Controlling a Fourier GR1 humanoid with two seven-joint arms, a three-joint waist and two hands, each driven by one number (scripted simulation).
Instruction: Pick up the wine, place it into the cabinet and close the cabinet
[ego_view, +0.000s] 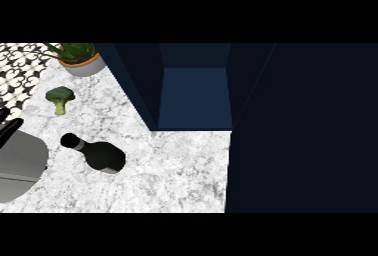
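Wine bottle (100, 154) stands on the marbled worktop (170, 175), untouched, left of and a little nearer than the open cabinet (193, 95); cabinet door (303, 130) swung open to the bottle's right; broccoli (60, 98) beyond the bottle, potted plant (80, 59) further beyond; left robot hand (7, 125) at the edge left of the bottle, only dark fingers showing, grip state cannot be told; right robot hand unseen.
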